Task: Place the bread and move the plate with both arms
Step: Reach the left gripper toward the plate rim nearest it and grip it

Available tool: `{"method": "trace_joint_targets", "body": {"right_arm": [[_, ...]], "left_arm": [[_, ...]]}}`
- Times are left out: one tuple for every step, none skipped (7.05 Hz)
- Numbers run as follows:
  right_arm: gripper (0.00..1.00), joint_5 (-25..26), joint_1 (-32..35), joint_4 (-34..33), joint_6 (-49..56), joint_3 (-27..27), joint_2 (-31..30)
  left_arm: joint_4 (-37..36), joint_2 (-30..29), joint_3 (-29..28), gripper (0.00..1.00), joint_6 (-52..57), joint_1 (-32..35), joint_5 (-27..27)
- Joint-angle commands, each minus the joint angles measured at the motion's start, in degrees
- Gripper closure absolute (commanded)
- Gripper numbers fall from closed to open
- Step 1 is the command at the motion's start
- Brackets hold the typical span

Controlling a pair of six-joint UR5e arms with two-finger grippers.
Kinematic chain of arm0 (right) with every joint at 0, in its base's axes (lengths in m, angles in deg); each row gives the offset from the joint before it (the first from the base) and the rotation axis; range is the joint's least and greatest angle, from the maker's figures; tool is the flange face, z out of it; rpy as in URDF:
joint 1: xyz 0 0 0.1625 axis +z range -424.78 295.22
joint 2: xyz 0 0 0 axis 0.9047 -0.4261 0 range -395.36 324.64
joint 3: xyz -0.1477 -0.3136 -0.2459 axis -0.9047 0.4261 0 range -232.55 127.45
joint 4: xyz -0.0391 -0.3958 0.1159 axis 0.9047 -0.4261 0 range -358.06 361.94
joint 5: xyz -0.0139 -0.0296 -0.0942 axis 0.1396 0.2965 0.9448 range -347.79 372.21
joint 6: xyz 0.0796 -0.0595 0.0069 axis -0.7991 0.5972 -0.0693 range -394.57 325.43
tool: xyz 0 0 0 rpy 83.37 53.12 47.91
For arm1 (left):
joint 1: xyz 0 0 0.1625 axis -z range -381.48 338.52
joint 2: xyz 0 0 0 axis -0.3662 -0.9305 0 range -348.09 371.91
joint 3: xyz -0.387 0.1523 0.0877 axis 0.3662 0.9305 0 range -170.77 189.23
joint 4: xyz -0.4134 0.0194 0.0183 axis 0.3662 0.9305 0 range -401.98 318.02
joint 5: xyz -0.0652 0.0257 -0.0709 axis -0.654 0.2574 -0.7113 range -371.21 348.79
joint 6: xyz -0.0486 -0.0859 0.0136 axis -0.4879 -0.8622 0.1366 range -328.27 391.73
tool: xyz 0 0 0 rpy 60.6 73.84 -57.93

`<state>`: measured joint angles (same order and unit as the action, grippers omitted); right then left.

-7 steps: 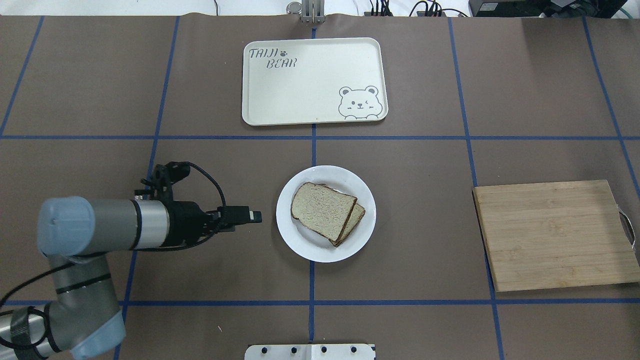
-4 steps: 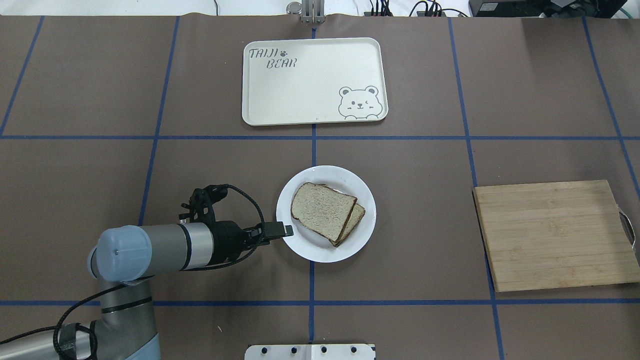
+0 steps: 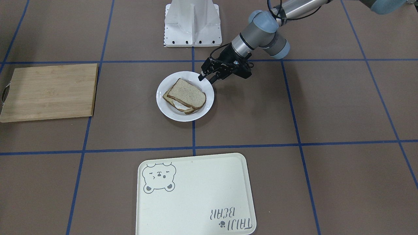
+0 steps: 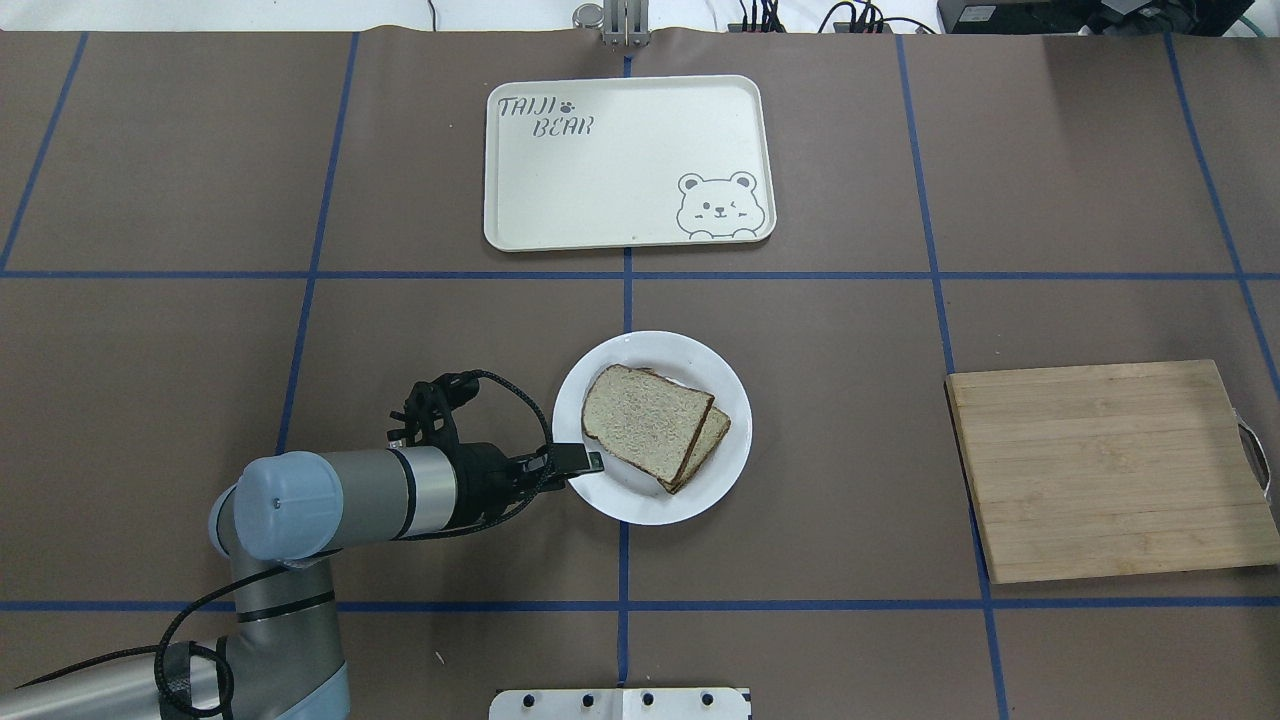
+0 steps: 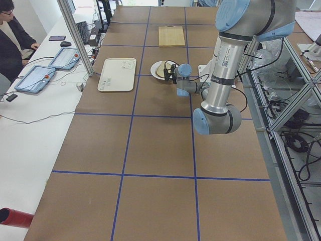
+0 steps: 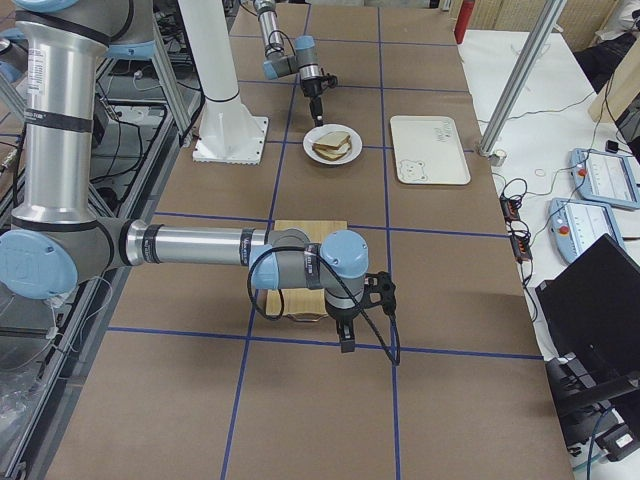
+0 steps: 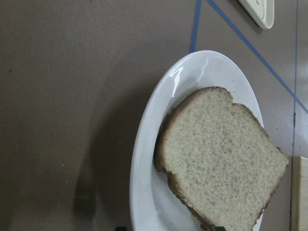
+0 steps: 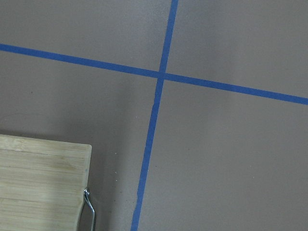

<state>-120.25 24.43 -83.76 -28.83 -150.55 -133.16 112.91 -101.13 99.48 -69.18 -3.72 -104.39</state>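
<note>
Overhead view, read left to right. The left arm, one of two, extends low over the table. The left gripper sits at the 8 o'clock edge of the plate with its jaws apart, one finger over the rim and the other outside it; contact cannot be told. One plate, round and white, lies at the table's centre. It carries two slices. The bread, plain, lies on top and is shifted toward 10 o'clock. A second slice lies beneath and shows at 4 o'clock. The front-facing view shows a white layer between them. One cream bear tray lies at 12 o'clock from the plate, well apart. One bamboo cutting board, with a metal handle at its 3 o'clock end, lies at 3 o'clock from the plate. The right arm shows clearly only in the right-side view. The right gripper points down just beyond the board's handle end; whether this claw is open or closed cannot be told.
</note>
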Motion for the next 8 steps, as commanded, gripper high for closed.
{"method": "trace_joint_targets", "body": {"right_arm": [[0.0,0.09,0.0,0.0,-0.03,0.0,0.07],[0.0,0.09,0.0,0.0,-0.03,0.0,0.07],[0.0,0.09,0.0,-0.09,-0.03,0.0,0.16],[0.0,0.09,0.0,-0.26,-0.03,0.0,0.33],[0.0,0.18,0.0,-0.35,-0.12,0.09,0.42],[0.0,0.18,0.0,-0.44,-0.12,0.09,0.51],[0.0,0.18,0.0,-0.53,-0.12,0.09,0.6],[0.0,0.18,0.0,-0.53,-0.12,0.09,0.69]], "left_arm": [[-0.02,-0.17,-0.68,0.33,-1.3,-0.01,0.02],[-0.02,-0.17,-0.77,0.37,-1.22,-0.01,0.02],[-0.02,-0.17,-0.77,0.42,-1.3,-0.09,0.02],[-0.02,-0.95,-1.3,0.42,-1.3,-0.09,0.02],[-0.02,-1.92,-2.09,0.43,-1.48,-0.09,0.02],[-0.02,-2.88,-3.57,0.44,-1.92,-0.09,0.81],[0.06,-3.15,-4.2,0.44,-2.01,-0.18,1.25],[0.5,-3.42,-4.2,0.59,-2.09,-0.09,1.34]]}}
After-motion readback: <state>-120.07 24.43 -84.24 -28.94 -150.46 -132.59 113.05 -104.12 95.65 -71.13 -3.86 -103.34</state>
